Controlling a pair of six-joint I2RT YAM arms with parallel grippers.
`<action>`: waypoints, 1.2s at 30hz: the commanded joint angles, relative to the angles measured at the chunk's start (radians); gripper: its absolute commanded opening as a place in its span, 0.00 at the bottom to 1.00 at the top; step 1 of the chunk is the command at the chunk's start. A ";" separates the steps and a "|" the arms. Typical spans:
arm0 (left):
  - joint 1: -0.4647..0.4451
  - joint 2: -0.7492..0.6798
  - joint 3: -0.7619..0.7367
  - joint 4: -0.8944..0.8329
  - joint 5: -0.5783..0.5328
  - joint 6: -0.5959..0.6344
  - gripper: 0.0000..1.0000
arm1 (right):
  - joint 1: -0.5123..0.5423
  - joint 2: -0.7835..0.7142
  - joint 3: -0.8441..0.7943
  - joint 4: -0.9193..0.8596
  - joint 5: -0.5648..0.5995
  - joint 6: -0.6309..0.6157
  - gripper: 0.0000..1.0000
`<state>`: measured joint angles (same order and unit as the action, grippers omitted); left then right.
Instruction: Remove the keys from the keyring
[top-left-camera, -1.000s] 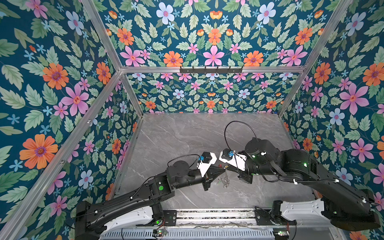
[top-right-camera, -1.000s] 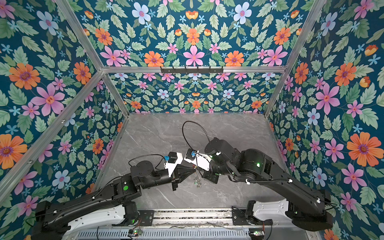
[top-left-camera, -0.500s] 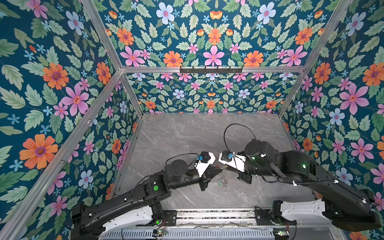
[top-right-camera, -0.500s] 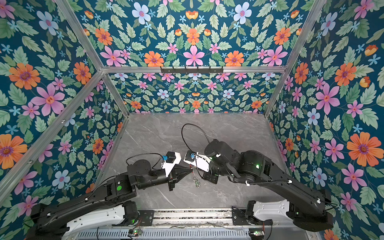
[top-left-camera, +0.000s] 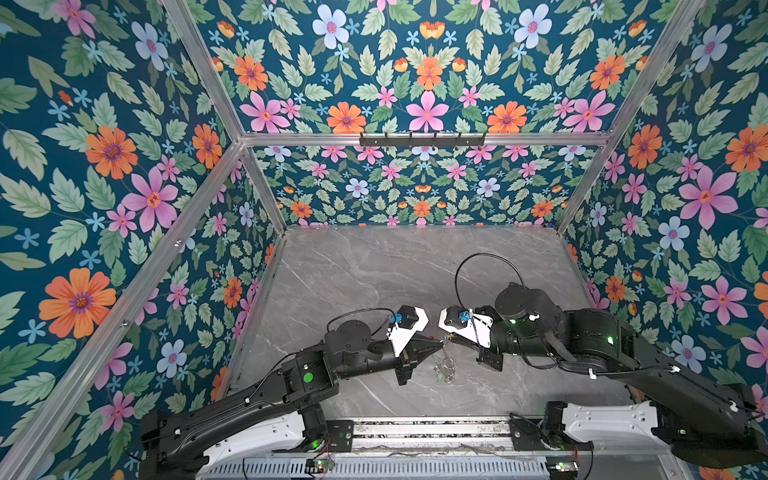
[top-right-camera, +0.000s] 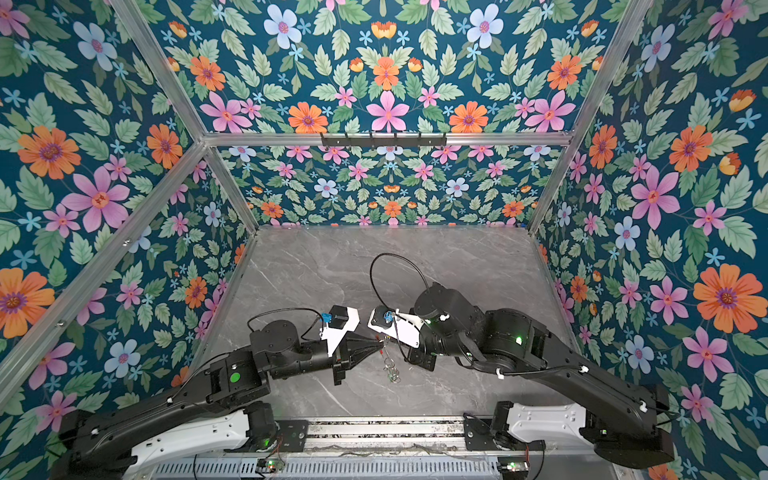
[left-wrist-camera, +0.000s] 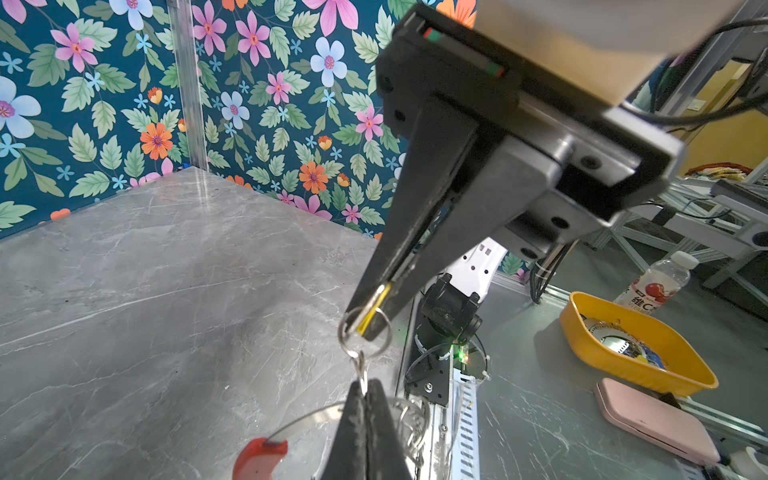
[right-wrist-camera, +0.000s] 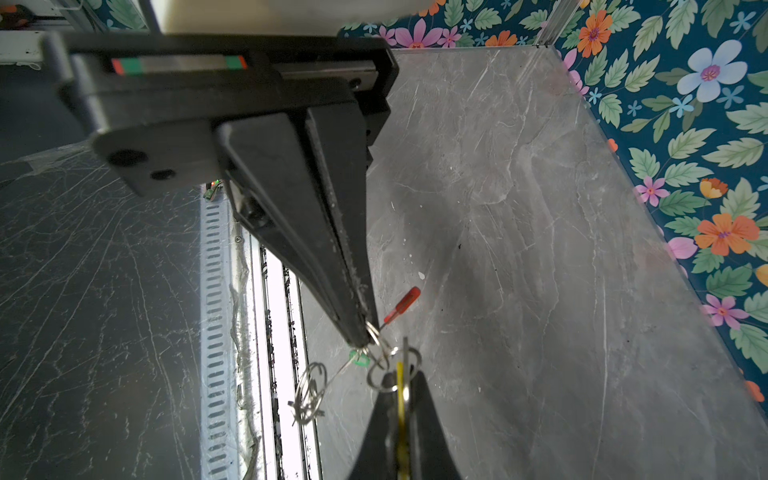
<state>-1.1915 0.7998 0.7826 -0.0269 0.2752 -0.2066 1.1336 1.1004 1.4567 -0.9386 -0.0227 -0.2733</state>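
Keyring (left-wrist-camera: 259, 459) in left jaws, key in right

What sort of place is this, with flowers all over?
Probably a robot test booth in a workshop: flowered walls on an aluminium frame enclose a grey stone-look table, left arm and right arm work from its front rail, and a cluttered workbench lies beyond.

Lab cell, floral walls (top-left-camera: 104, 145), aluminium frame (top-left-camera: 299, 139)

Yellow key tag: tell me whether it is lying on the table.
No, the right claw pinches the yellow key tag between its tips.
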 joint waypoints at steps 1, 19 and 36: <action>-0.003 -0.004 -0.022 0.037 0.085 -0.007 0.00 | 0.002 -0.016 -0.011 0.176 0.069 -0.043 0.00; -0.002 -0.001 -0.202 0.564 0.026 0.015 0.00 | 0.046 0.096 0.146 0.148 0.138 -0.128 0.00; -0.002 -0.029 -0.342 0.821 -0.056 0.076 0.00 | 0.217 0.247 0.243 0.210 0.469 -0.287 0.06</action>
<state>-1.1889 0.7784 0.4465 0.7490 0.0841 -0.1585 1.3293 1.3239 1.6920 -0.9371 0.4191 -0.5140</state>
